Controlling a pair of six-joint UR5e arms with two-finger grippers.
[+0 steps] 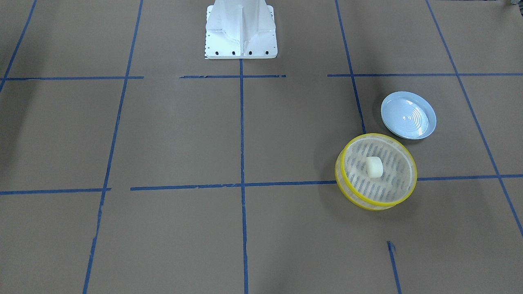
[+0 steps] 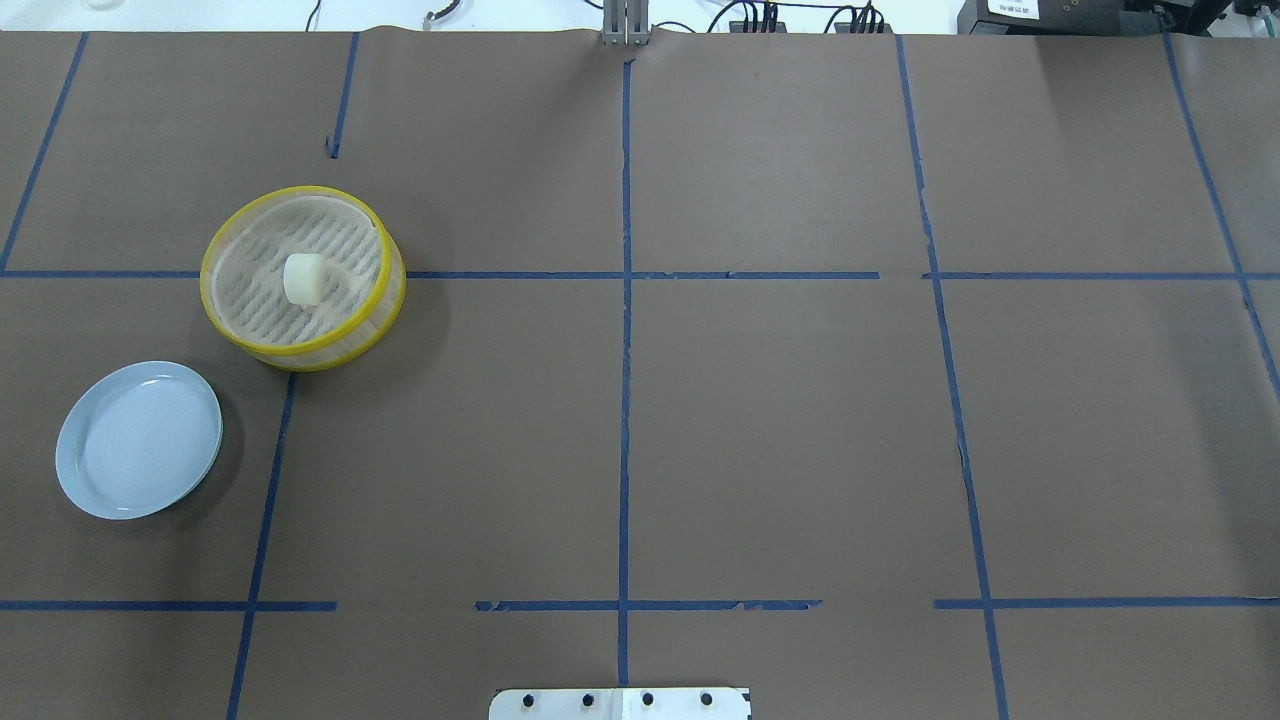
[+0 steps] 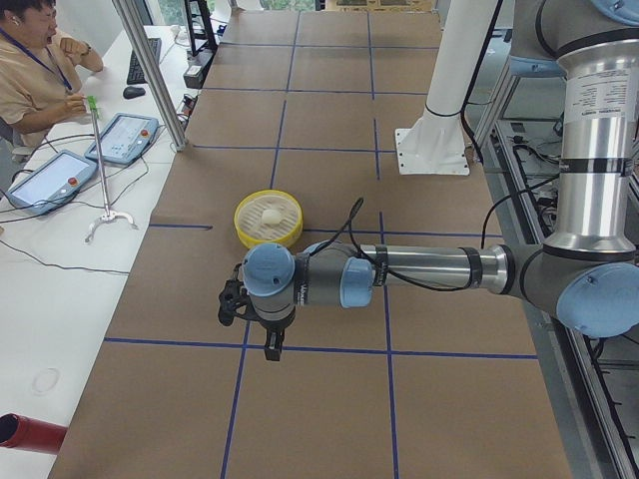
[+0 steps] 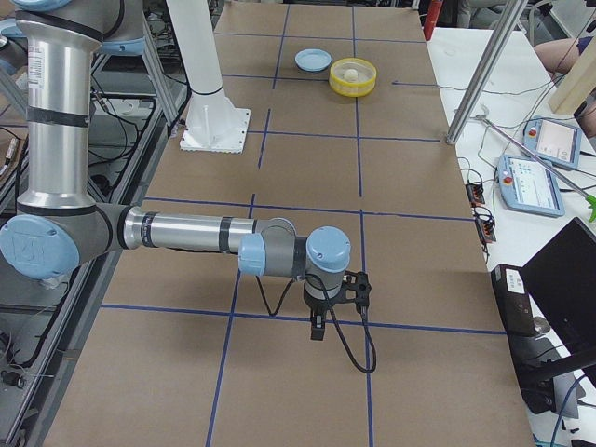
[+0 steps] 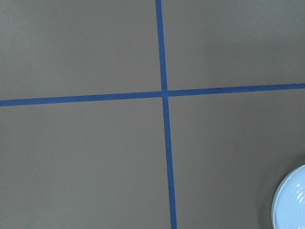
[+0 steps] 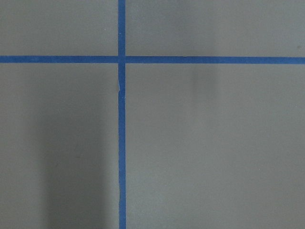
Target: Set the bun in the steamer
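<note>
Front-facing view: the steamer (image 1: 347,190) is recorded right of centre on the brown-papered table (image 1: 184,134), set across a blue tape line (image 1: 286,183). The bun (image 1: 374,167) is seated on the slotted floor inside it, near the middle. A pale blue plate (image 1: 408,115) is placed just beyond the steamer, further right. The white robot base (image 1: 241,30) is seen at top centre.

Overhead view: the steamer (image 2: 310,352) is found at left with the bun (image 2: 303,278) within. The plate (image 2: 138,440) is set nearer and further left, close by but not touching.

Left side view: the left gripper (image 3: 271,344) is held high over the paper, pointed down, well apart from the steamer beyond it. How wide its claw stands cannot be told. An operator (image 3: 35,70) is seated at far left.

Right side view: the right gripper (image 4: 318,326) is held well above the table. The steamer (image 4: 353,88) and plate are seen far off at the table's other end. Its claw width cannot be told either.

Left wrist view: a tape crossing (image 5: 164,93) is shown, with an arc of the plate at lower right.

Right wrist view: paper and another tape crossing are shown.
</note>
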